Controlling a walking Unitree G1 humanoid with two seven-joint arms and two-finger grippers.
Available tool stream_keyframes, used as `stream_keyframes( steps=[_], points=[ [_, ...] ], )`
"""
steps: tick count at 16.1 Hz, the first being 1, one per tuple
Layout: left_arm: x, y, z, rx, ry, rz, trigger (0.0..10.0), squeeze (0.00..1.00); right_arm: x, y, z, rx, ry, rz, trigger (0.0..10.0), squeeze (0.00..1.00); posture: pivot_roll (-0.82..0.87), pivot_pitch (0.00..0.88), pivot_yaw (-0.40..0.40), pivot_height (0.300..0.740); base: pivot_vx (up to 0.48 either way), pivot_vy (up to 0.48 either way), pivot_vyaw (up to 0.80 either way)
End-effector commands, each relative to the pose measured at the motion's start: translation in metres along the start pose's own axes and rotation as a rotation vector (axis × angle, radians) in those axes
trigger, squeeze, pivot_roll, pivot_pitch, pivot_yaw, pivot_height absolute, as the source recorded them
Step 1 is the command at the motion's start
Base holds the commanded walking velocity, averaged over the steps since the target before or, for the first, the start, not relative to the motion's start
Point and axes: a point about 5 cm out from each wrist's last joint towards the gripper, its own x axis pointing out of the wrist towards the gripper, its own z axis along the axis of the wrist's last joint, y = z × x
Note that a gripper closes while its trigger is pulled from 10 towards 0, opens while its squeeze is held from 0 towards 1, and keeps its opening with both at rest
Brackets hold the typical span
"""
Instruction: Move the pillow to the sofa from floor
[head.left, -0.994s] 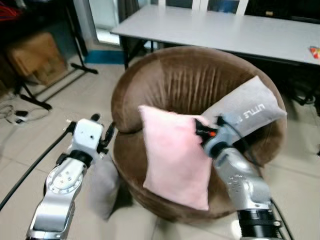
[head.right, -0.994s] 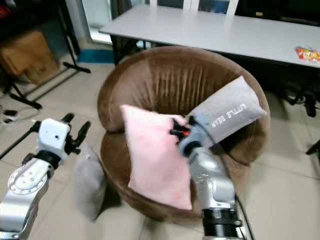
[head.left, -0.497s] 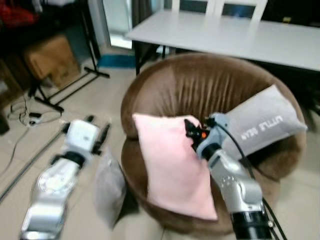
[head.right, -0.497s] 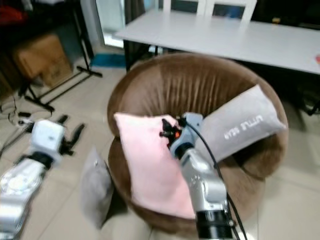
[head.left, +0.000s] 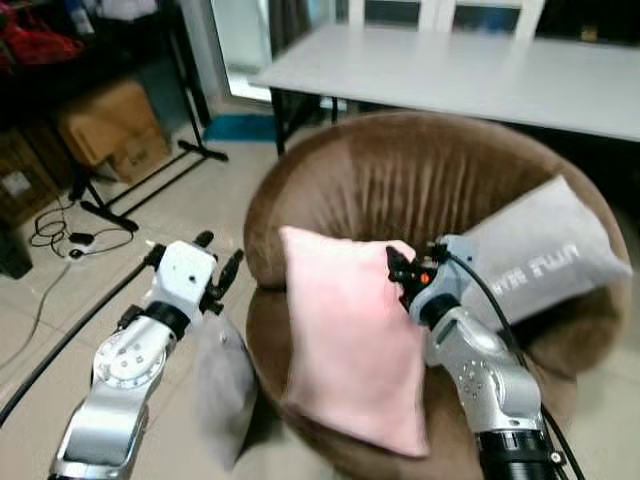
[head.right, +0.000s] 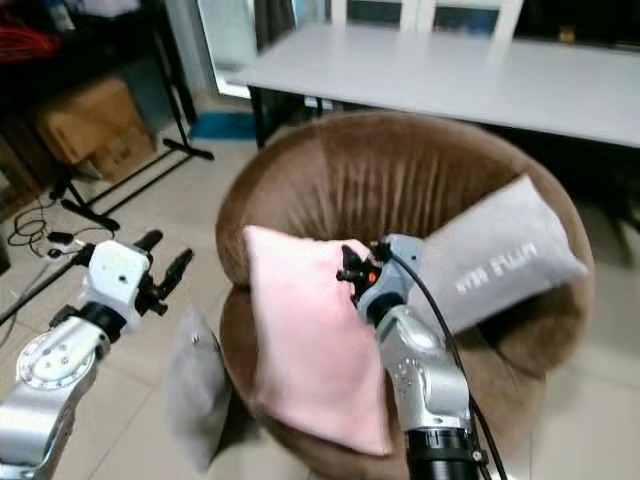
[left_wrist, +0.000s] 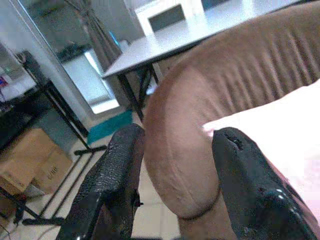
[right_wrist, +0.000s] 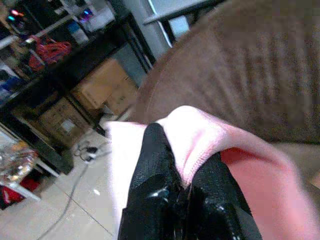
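Observation:
A pink pillow (head.left: 345, 335) rests on the seat of the round brown sofa chair (head.left: 400, 175). My right gripper (head.left: 398, 266) is shut on its upper right corner; in the right wrist view the black fingers (right_wrist: 155, 165) pinch pink fabric (right_wrist: 200, 135). My left gripper (head.left: 218, 262) hangs open beside the chair's left side, holding nothing, with its fingers (left_wrist: 117, 170) spread. Below it a grey pillow (head.left: 222, 385) stands on the floor against the chair. Another grey pillow (head.left: 545, 255) with lettering lies on the chair's right.
A long white table (head.left: 470, 65) stands behind the chair. Cardboard boxes (head.left: 105, 125), a black stand (head.left: 150, 165) and cables (head.left: 60, 235) lie to the left on the tiled floor (head.left: 60, 330). A black cable (head.left: 60, 345) runs by my left arm.
The camera has shifted. My right gripper still holds the pink pillow's corner, which sits slightly more onto the chair. My left arm stays beside the grey floor pillow.

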Motion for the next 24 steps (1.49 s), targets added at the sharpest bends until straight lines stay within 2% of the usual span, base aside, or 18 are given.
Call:
stream_keyframes(
  steps=[1,12,15,19,24],
  points=[
    [-0.001,0.004,-0.001,0.005,0.009,0.008,10.0,0.00,0.003,0.010,0.008,-0.013,-0.042,0.044,10.0,0.00,0.00,0.000,0.062,0.740,0.259,0.000,-0.78],
    [-0.006,0.005,-0.005,0.012,0.028,0.030,10.0,0.00,0.006,0.018,0.012,-0.063,-0.029,0.112,10.0,0.00,0.02,0.000,0.044,0.740,0.210,0.000,0.00],
    [-0.009,0.007,-0.008,0.029,0.043,-0.010,10.0,0.00,0.011,0.027,0.018,-0.104,-0.018,0.159,10.0,0.00,0.01,0.000,0.046,0.740,0.000,0.000,0.00],
    [-0.017,-0.001,-0.012,0.024,0.077,-0.142,10.0,0.00,0.021,0.043,0.023,-0.173,0.023,0.252,10.0,0.00,0.02,0.000,0.036,0.740,0.000,0.000,0.00],
    [-0.026,0.005,-0.014,0.039,0.108,-0.196,10.0,0.00,0.043,0.065,0.028,-0.221,0.099,0.342,10.0,0.00,0.02,0.000,0.027,0.740,0.000,0.000,0.00]
  ],
)
